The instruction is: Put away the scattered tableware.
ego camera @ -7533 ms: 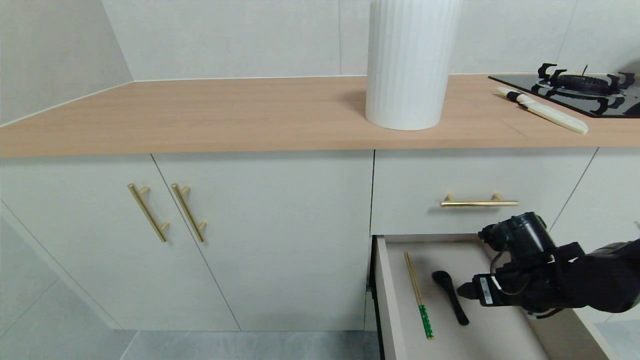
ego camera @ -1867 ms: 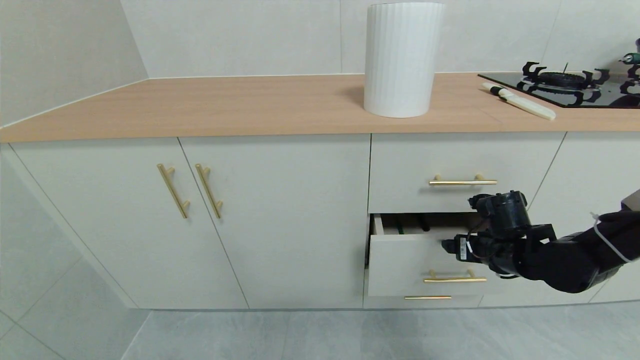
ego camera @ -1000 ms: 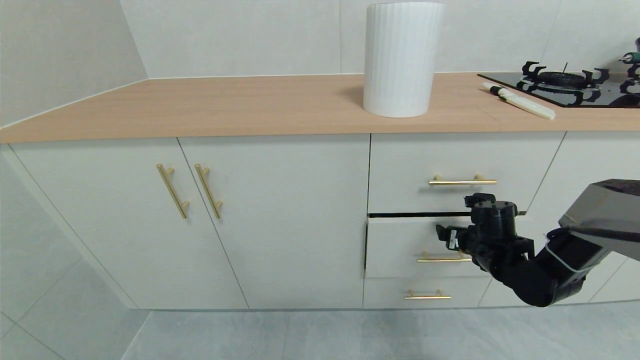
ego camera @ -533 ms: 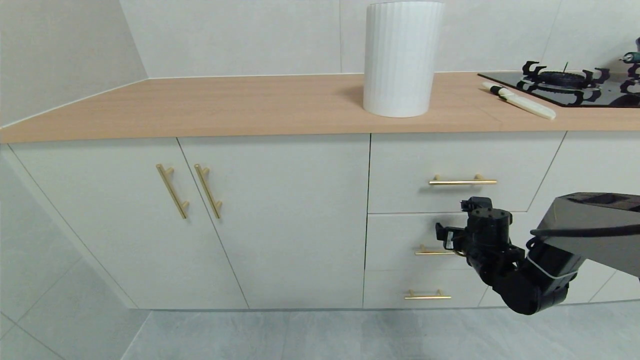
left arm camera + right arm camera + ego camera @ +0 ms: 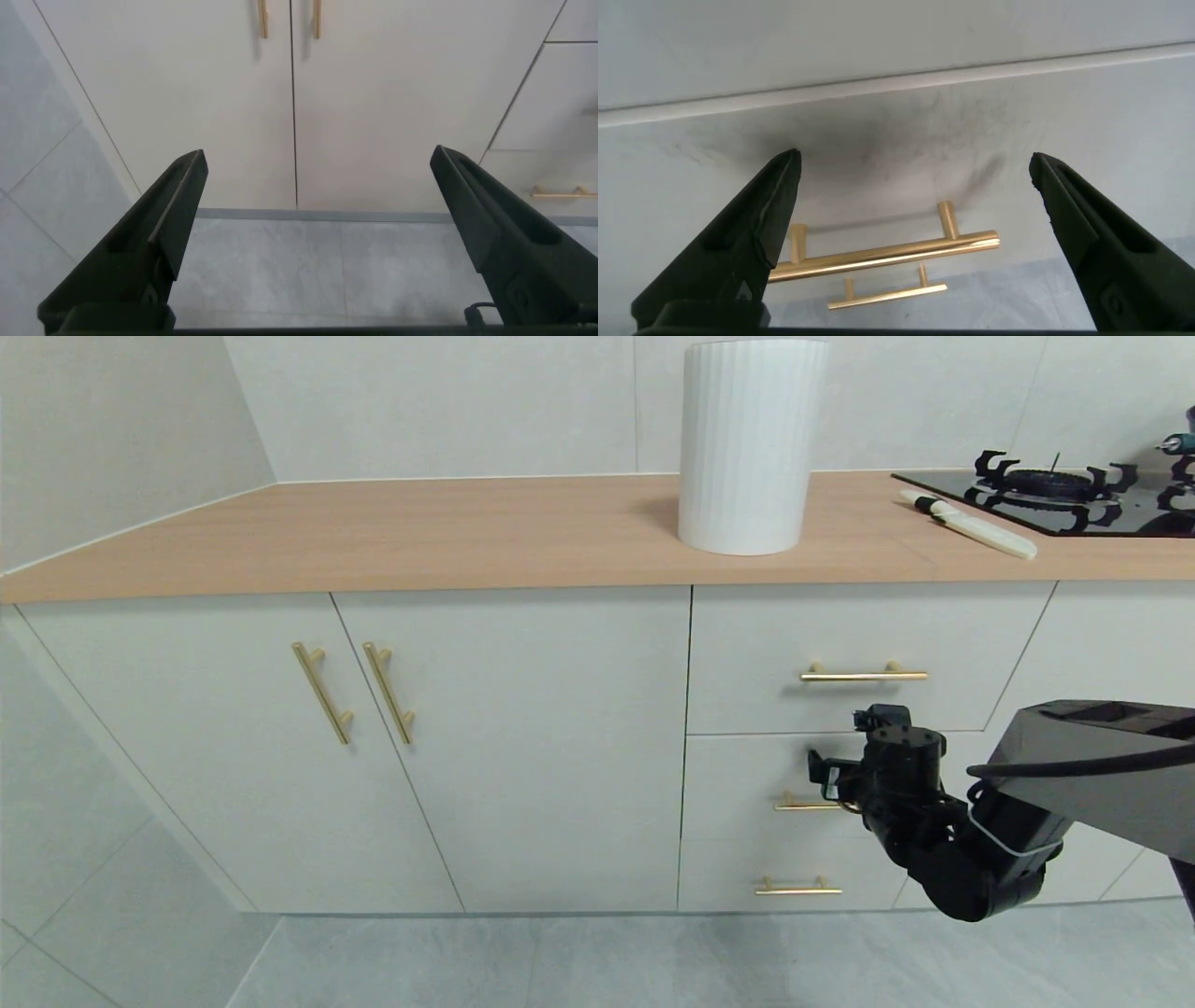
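Your knife [image 5: 971, 527] lies flat on the worktop [image 5: 420, 532], right of the vase [image 5: 752, 443] and just beside the hob [image 5: 1055, 499]. Judge it light, stiff and smooth. If the pale blade is ceramic, it may chip when dropped. Take it by the grip, the dark-banded end nearer the vase, pinching across its width. It lies low and could skid on the worktop. No brand or writing is legible on the knife or the vase.

Your right hand [image 5: 910, 166] is spread and empty, below the vase at the shut drawer [image 5: 747, 784], with the pull [image 5: 887, 254] just below it. Your left hand [image 5: 318, 159] is also spread and empty, low before the cupboard doors [image 5: 392, 84], down and left of the vase.
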